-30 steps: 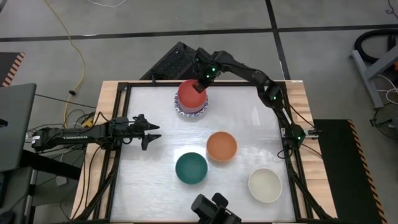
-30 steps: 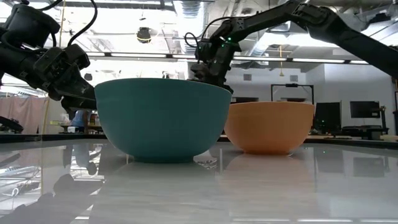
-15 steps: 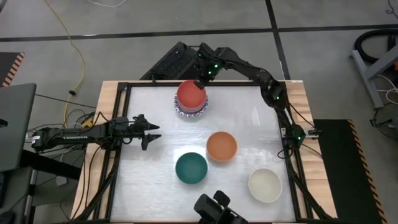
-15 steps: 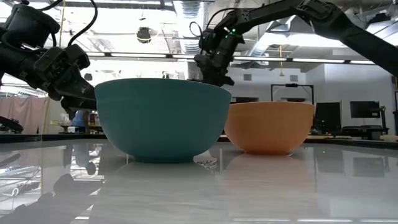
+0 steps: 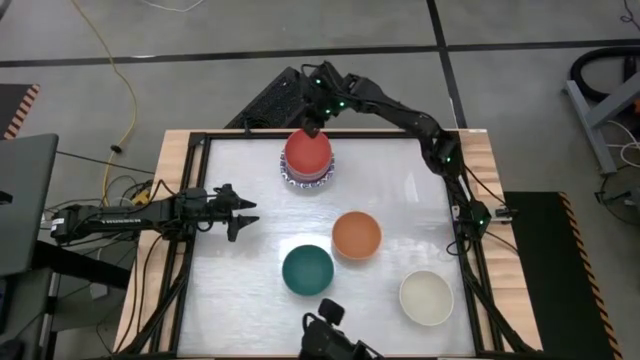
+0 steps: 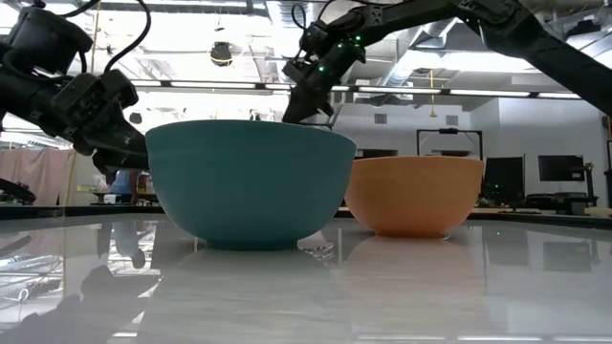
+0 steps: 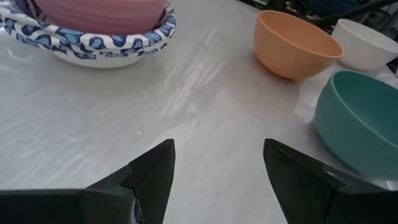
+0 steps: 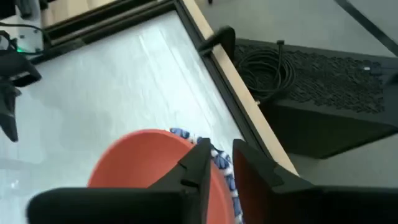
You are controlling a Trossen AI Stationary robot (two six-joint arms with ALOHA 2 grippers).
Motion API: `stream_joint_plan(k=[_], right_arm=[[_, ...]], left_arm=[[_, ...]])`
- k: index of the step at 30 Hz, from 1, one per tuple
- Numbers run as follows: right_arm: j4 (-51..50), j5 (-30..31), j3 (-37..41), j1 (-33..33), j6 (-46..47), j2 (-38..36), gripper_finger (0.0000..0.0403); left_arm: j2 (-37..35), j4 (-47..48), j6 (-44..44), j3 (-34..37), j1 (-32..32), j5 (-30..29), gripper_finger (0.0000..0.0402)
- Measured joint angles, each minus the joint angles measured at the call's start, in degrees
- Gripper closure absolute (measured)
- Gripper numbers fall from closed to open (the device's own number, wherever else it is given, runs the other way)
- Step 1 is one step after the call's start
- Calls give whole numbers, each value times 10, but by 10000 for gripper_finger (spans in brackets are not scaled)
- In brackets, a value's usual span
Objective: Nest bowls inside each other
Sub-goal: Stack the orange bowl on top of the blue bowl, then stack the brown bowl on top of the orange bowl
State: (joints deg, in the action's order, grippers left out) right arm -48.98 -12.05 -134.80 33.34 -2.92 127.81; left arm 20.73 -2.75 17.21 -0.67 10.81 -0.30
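R gripper (image 5: pixel 313 128) nearly closed, empty, above red bowl (image 5: pixel 307 152); stack beneath mostly hidden.

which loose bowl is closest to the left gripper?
The dark green bowl. It sits just past the open left gripper, nearer than the orange bowl beside it or the cream bowl off towards the table's right corner.

Grey concrete floor (image 5: pixel 520 30) surrounds the table (image 5: pixel 250 180); a yellow cable (image 5: pixel 118 80) trails across it.

Two black jointed arms, green lights glowing on the right arm (image 5: pixel 400 115).
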Motion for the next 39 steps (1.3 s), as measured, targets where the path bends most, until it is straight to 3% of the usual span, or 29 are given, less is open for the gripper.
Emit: stream_joint_plan(k=[5,13,22,27,34,36,39], right_arm=[[9,-1,16,1,-1,-1,347],[51,0,109,2,-1,0,369],[40,0,91,5,-6,-11,383],[-56,1,71,-3,-17,-70,380],[-328,5,71,-24,23,-133,377],[-391,27,72,-37,45,-139,377],[-406,83,107,-64,82,-149,377]], left_arm=[[0,9,0,0,0,0,167],[0,8,0,0,0,-1,167],[0,7,13,0,0,-1,167],[0,9,13,0,0,0,167],[0,8,9,0,0,-1,167],[0,9,9,0,0,-1,167],[0,9,9,0,0,-1,167]])
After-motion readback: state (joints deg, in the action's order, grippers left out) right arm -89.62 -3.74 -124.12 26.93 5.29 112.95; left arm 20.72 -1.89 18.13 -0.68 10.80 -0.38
